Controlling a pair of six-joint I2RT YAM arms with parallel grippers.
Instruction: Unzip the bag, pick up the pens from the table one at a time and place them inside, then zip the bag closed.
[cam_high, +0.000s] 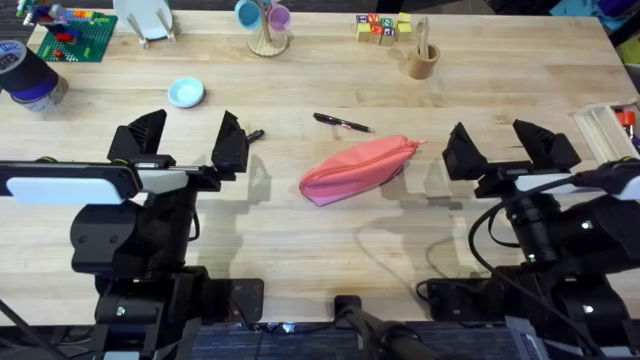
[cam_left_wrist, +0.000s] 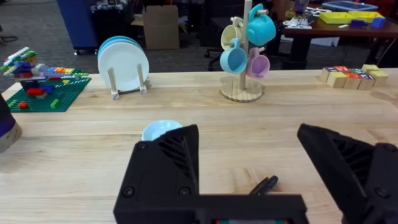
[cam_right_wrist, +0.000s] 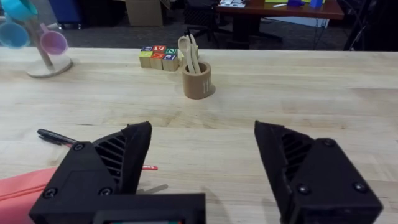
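Both grippers, left (cam_high: 188, 143) and right (cam_high: 512, 146), spread wide, holding nothing; pink pouch (cam_high: 355, 168) frame centre, long pen (cam_high: 342, 123) just above, part-hidden pen (cam_high: 254, 134) beside left finger — risk: knocking it

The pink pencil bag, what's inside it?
The soft pink fabric pencil bag lies shut on the light wooden table, so its inside is hidden. One thin black pen lies just behind it, and a partly hidden dark pen lies beside the left tool.
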